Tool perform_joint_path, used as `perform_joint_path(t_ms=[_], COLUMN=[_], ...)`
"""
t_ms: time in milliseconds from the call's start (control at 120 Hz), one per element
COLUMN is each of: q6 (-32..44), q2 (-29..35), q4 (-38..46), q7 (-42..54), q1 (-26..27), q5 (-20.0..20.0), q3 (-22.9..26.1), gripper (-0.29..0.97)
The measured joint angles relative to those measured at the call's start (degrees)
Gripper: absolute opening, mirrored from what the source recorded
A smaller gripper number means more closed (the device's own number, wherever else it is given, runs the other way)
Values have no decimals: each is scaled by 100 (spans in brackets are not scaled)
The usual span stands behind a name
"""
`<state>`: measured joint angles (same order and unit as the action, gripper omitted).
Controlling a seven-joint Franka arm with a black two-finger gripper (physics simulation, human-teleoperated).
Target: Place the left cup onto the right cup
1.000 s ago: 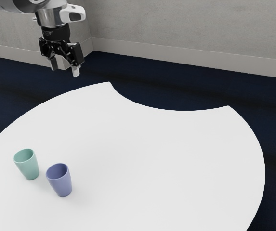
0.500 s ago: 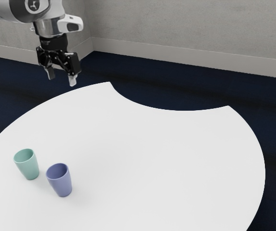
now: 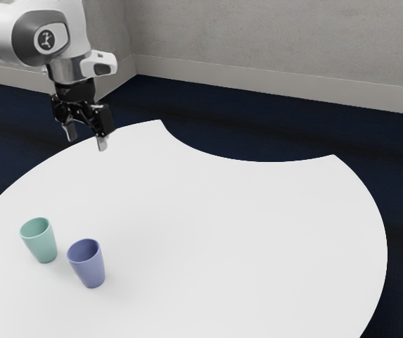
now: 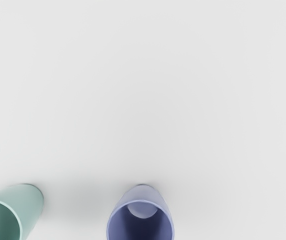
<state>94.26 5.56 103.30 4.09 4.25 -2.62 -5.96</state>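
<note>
Pincer (image 3: 84, 138): released, empty, hanging high over counter (image 3: 243, 232) far edge. Green cup (image 3: 39, 240): upright, well apart from pincer, near counter edge at the exterior view's left. Blue cup (image 3: 86, 263): upright, just beside green cup, not touching.

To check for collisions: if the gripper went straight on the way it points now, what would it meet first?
Probably the bare white table, away from the green cup and the blue cup, though depth is unclear.
</note>
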Motion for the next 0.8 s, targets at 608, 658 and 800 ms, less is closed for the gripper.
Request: perform_joint_path(t_ms=[608, 658, 800], q6=[948, 995, 1084], q2=[67, 76, 121], q4=[993, 1033, 1129], q7=[0, 0, 1], q1=[-17, -18, -48], q5=[-13, -15, -27], q3=[-172, -195, -228], gripper=[68, 68, 68])
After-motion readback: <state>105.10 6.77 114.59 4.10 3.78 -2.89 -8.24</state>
